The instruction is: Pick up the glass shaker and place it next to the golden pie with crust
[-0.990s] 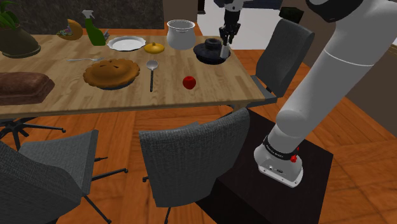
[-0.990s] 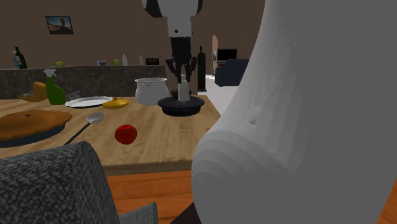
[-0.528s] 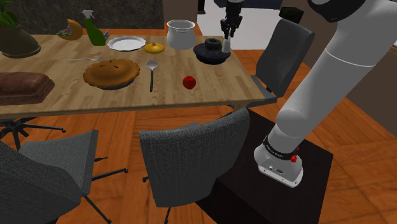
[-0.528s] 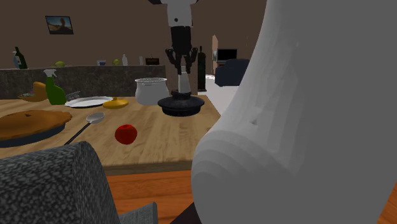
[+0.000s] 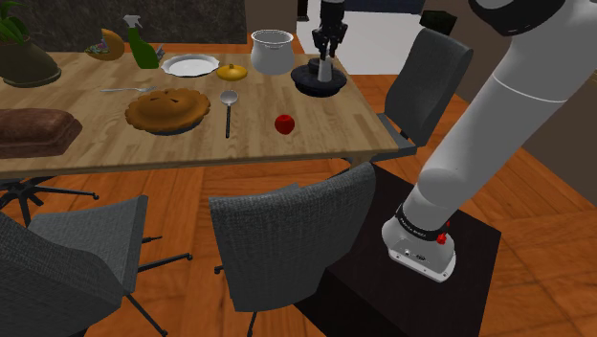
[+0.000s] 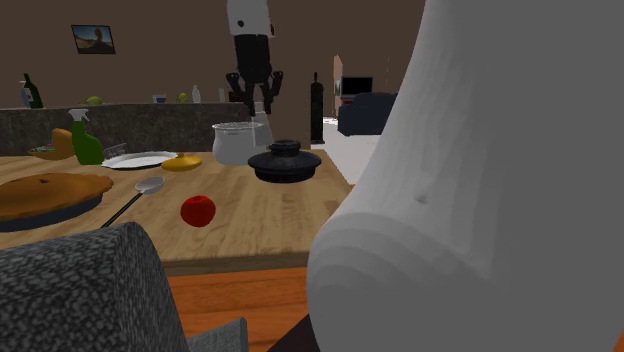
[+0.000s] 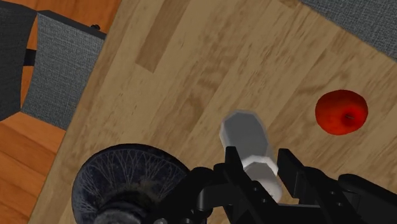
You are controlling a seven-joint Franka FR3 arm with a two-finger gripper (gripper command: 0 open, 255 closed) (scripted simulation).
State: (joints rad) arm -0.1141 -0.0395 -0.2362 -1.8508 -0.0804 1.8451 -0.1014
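Over the far right end of the wooden table (image 5: 316, 139), we find the black gripper (image 5: 325, 56) clamped on the glass shaker (image 5: 325, 69). The wrist view shows one finger pressed to each side of its body. The shaker hangs upright, its long axis running from the fingers down toward the tabletop, beside the black pot lid (image 5: 319, 84). In the second exterior view it stands higher than the lid, level with the rim of the white pot (image 6: 238, 143), so we judge it clear of the table.

What the coming move turns on is this: the golden pie (image 5: 167, 109) lies well apart from the gripper, to the shoulder view's left and somewhat nearer the table's near edge. Between the two lies a metal spoon (image 5: 228, 107), just right of the pie, its handle pointing toward the near edge. A red fruit (image 5: 284, 123) sits right of the spoon, on the near side of the lid.

We judge the carry must run leftward and a little nearer, high enough to pass over the spoon, and end on bare wood beside the crust. The strip between pie and spoon looks narrow; the pie's near side looks roomier.

By our count there is one shaker, one pie, one spoon, one red fruit, one black lid, one white pot, one white plate (image 5: 189, 64), one green spray bottle (image 5: 142, 43), one brown loaf (image 5: 33, 129), and a single arm to do the work.
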